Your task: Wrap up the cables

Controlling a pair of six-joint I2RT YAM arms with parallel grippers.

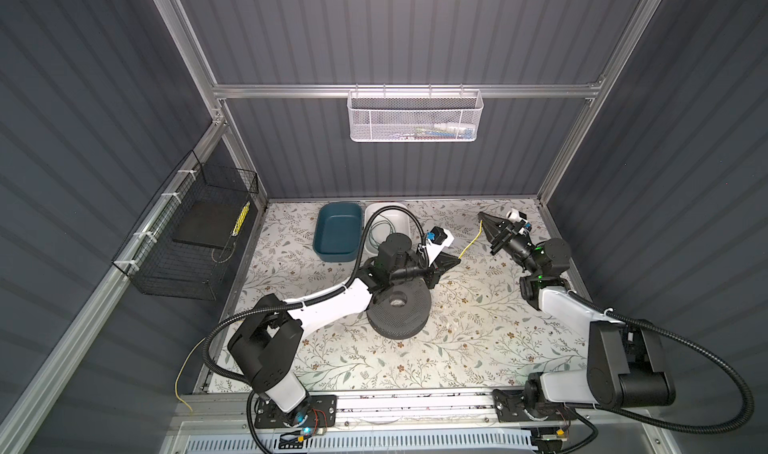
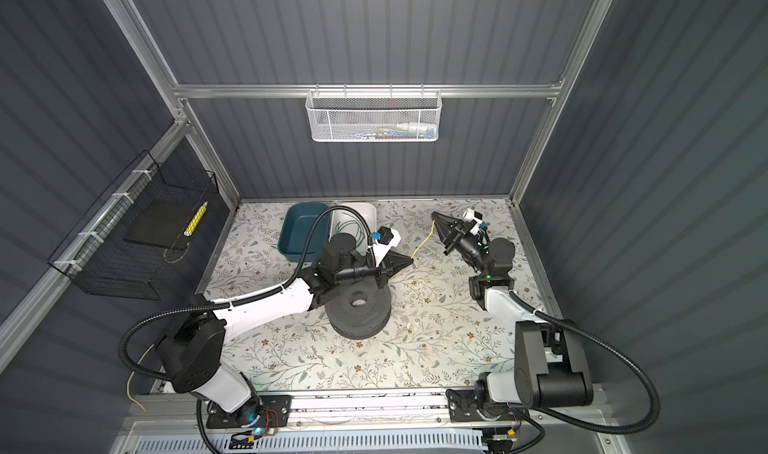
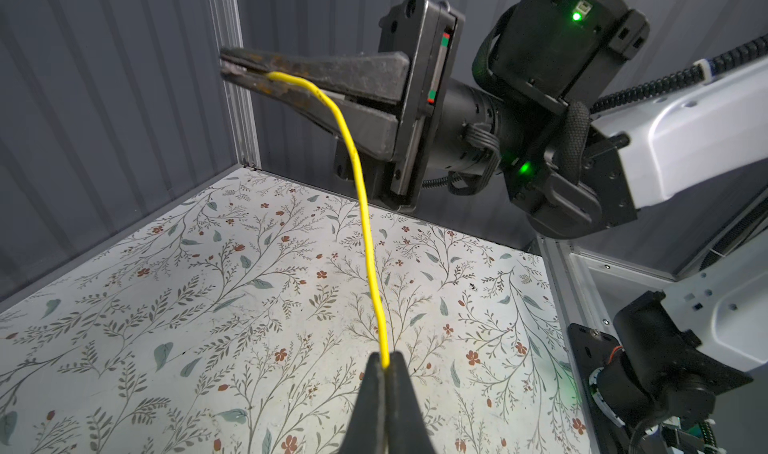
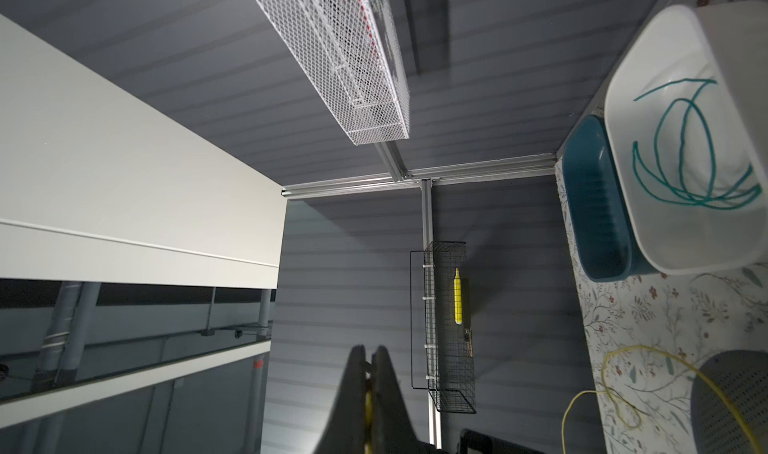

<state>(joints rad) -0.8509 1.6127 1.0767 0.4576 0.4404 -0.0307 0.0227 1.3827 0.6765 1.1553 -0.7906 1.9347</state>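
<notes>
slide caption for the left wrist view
Left pincer and right pincer both shut on the yellow cable, strung between them over the floral table.

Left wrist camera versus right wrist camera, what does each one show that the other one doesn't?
Only the left wrist view: the yellow cable spanning from the shut left gripper up to the shut right gripper, seen from outside. Only the right wrist view: the green cable coiled in the white bin, the teal bin beside it, the white mesh basket and the black wire basket. Both: the yellow cable, the right gripper pinching it, and the floral tabletop.
</notes>
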